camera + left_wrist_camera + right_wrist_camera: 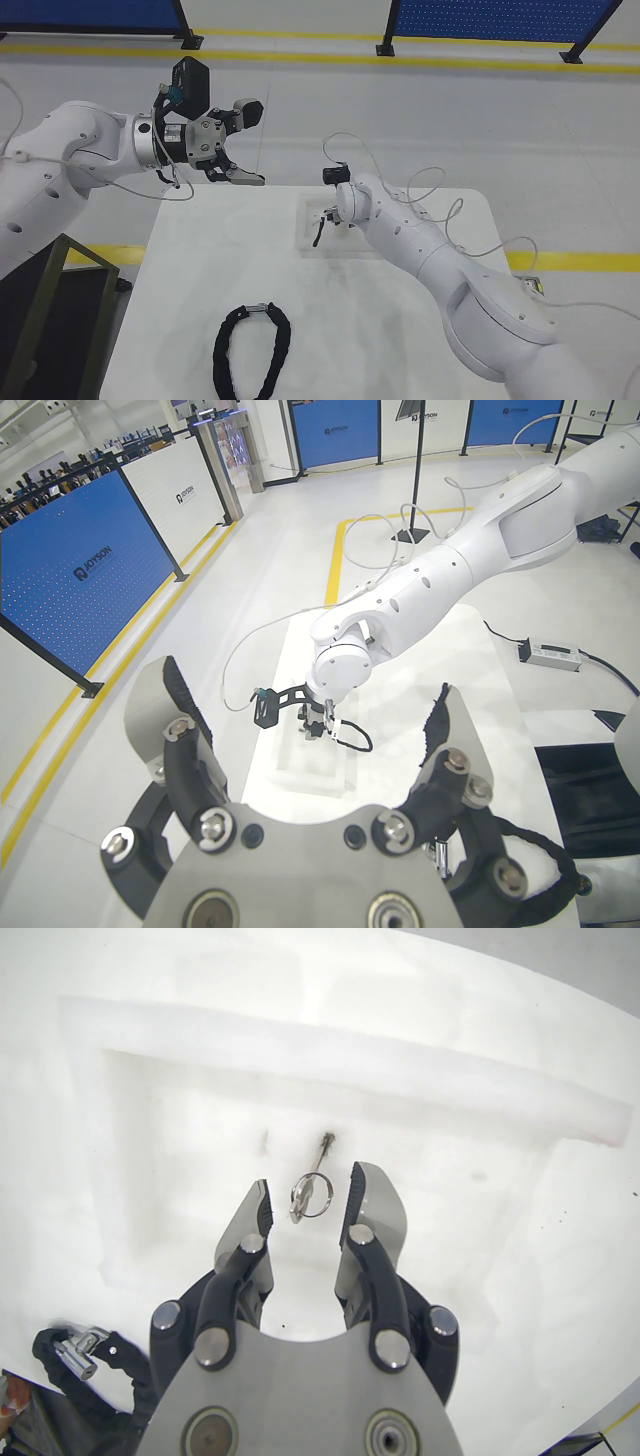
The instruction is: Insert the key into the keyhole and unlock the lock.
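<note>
A small metal key (302, 1195) with a ring stands stuck in the floor of a white foam tray (130, 1168). My right gripper (310, 1178) hangs just over it, open, one finger on each side of the key's head, not touching it. From above, the right gripper (338, 217) is over the tray (305, 245) at the table's far middle. The black chain lock (250, 350) lies looped near the front edge, and its metal cylinder (80, 1363) shows a keyhole. My left gripper (252, 145) is open and holds nothing, off the table's far left corner.
The white table (200, 300) carries the tray and the lock, with bare surface between them. A dark frame (60, 300) stands left of the table. Blue barrier panels (490, 20) line the floor behind. A grey power box (555, 655) lies on the floor.
</note>
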You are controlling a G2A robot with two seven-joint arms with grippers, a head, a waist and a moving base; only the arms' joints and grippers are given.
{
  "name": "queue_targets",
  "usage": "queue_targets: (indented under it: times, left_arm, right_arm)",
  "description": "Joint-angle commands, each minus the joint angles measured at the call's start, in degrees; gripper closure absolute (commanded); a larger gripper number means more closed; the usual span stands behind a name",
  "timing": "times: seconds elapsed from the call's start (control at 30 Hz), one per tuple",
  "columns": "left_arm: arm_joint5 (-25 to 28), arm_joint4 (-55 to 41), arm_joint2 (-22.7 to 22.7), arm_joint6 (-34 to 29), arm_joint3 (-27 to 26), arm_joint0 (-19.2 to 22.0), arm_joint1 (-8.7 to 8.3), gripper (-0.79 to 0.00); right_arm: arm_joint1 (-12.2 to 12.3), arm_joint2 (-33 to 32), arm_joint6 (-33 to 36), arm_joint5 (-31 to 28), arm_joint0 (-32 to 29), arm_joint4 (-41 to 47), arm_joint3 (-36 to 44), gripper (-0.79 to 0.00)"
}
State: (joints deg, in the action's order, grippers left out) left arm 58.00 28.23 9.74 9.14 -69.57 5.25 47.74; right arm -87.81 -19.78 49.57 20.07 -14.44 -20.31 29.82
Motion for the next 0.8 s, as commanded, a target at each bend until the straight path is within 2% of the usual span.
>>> queue_targets:
  times: [0.0,0.1,0.4,0.5,0.63,0.77]
  left_arm:
    - [0.00,0.00,0.00,0.00,0.00,0.00,0.00,-0.785]
    - [0.00,0.00,0.00,0.00,0.00,0.00,0.00,-0.785]
    - [0.00,0.00,0.00,0.00,0.00,0.00,0.00,-0.785]
    - [0.00,0.00,0.00,0.00,0.00,0.00,0.00,-0.785]
    - [0.00,0.00,0.00,0.00,0.00,0.00,0.00,-0.785]
    - [0.00,0.00,0.00,0.00,0.00,0.00,0.00,-0.785]
  right_arm:
    - [-0.55,-0.14,-0.17,-0.15,0.08,-0.18,-1.05,-0.265]
    - [-1.35,-0.33,-0.17,-0.39,0.18,-0.45,-2.46,-0.222]
    - [-3.57,-0.89,-0.08,-1.18,0.44,-1.32,-6.15,-0.188]
    - [-4.25,-1.21,-0.22,-1.33,0.49,-1.37,-7.45,-0.123]
    - [-5.12,-1.54,-0.37,-1.56,0.63,-1.65,-8.92,0.000]
    - [-5.84,-1.99,-0.50,-1.76,0.86,-1.84,-10.36,0.000]
